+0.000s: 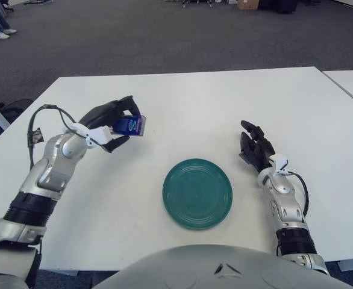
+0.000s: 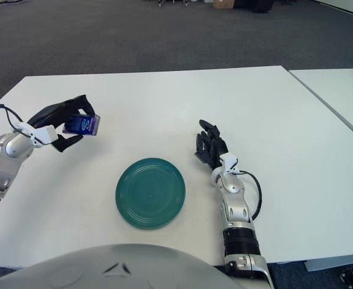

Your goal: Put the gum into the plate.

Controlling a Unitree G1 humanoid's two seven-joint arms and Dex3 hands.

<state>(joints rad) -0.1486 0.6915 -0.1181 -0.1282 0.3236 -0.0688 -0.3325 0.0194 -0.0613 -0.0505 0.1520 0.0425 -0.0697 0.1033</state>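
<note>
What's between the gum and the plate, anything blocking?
Nothing visible. The left hand holds the gum above bare table, up-left of the empty plate. The right hand shows right of the plate, off that path.

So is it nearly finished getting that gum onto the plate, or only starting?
About halfway. Done: the left hand has the blue gum pack gripped and held above the white table. In hand: carrying it, as the pack is up and to the left of the green plate. Left: move it over the plate, which holds nothing, and let go. The right hand shows right of the plate.
</note>
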